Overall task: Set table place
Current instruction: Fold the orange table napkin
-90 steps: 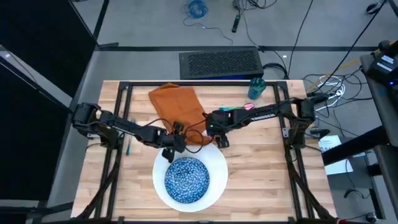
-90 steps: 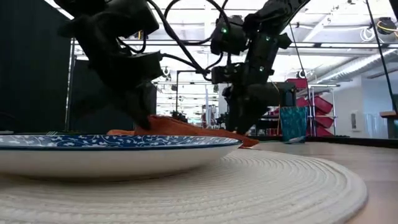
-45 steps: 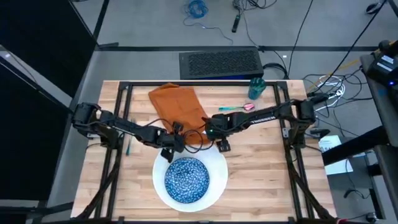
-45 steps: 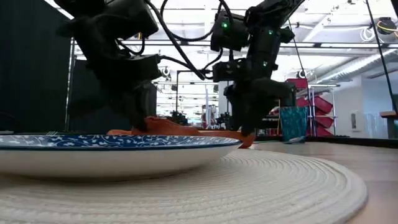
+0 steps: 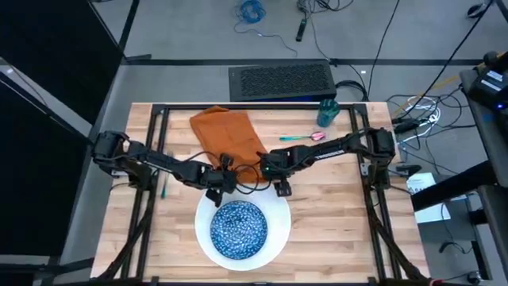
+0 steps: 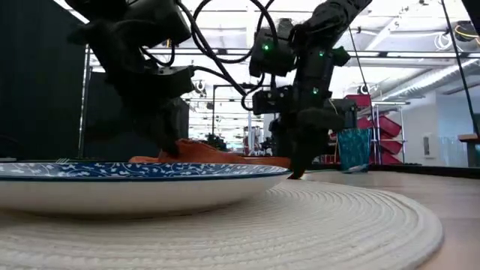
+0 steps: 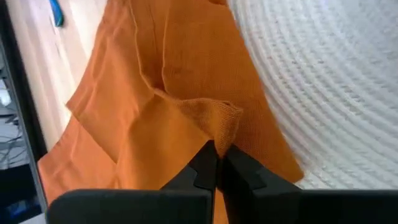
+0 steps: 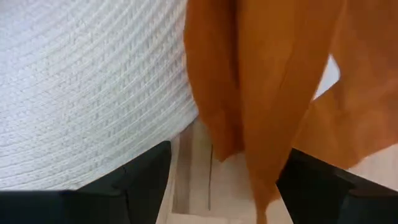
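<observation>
Since 1 s ago, our right claw (image 5: 279, 176) has slid inward, fingers spread around the crumpled orange cloth napkin (image 5: 226, 135); our left claw (image 7: 213, 163) pinches its near edge shut, presumably to fold it on the wooden desk (image 5: 333, 222).

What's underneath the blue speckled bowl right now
The blue speckled bowl sits on a round white woven placemat, which lies on the wooden table. Anything between bowl and mat is covered, so it cannot be seen.

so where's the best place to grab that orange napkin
Probably the near edge by the white woven mat, pinched from above: the orange napkin lies flat, and only a raised fold gives purchase. The left gripper is shut on such a fold; the right gripper is open at that edge.
</observation>
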### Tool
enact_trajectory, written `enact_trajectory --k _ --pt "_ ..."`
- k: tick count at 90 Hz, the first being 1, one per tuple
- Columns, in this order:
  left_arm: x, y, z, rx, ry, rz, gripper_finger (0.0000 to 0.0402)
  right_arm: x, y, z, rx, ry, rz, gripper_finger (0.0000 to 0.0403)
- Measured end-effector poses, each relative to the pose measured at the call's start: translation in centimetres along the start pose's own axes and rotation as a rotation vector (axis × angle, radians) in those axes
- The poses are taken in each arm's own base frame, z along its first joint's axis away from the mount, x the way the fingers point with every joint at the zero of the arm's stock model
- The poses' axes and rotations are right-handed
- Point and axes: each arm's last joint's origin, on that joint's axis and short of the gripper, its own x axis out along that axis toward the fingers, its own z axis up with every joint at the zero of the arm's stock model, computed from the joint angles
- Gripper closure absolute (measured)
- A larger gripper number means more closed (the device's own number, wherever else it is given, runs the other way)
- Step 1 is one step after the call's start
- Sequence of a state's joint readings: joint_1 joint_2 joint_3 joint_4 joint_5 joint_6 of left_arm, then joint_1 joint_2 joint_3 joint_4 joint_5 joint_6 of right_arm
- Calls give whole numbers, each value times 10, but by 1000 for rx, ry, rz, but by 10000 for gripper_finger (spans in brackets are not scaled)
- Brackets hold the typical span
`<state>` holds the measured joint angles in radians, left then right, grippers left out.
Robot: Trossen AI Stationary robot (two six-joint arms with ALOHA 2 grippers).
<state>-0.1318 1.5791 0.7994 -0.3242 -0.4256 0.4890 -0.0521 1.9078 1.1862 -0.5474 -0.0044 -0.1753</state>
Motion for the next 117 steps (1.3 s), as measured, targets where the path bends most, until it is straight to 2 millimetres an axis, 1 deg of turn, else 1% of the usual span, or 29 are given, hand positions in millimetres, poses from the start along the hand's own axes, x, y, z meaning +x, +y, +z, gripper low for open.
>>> enact_trajectory --k 20,35,47,77,82,87,92,98,101,108,117 --pt "1 2 -1 8 7 5 401 0 -3 1 5 -13 -20 152" --pt "1 6 -3 -1 12 11 401 0 -9 1 14 -15 -43 180" --pt "-1 10 -4 -13 29 64 401 0 -11 1 11 -20 -46 200" --pt "-11 20 -7 -52 4 93 401 -1 -12 7 11 -88 -55 233" --pt "-13 21 -7 -55 -1 97 401 -1 -12 7 11 -88 -55 246" --pt "-13 22 -7 -60 -8 101 401 -1 -12 7 11 -87 -55 268" --pt "-13 22 -7 -59 -5 99 401 -1 -12 7 6 -85 -54 305" --pt "-13 21 -8 -57 -2 97 401 -1 -12 7 -5 -84 -55 366" --pt "-13 22 -7 -57 -3 97 401 0 -12 7 -17 -82 -55 384" --pt "-13 22 -8 -58 -2 97 401 -1 -12 6 -26 -75 -53 397" --pt "-13 22 -7 -58 -2 98 401 0 -12 3 -40 -41 -48 401"
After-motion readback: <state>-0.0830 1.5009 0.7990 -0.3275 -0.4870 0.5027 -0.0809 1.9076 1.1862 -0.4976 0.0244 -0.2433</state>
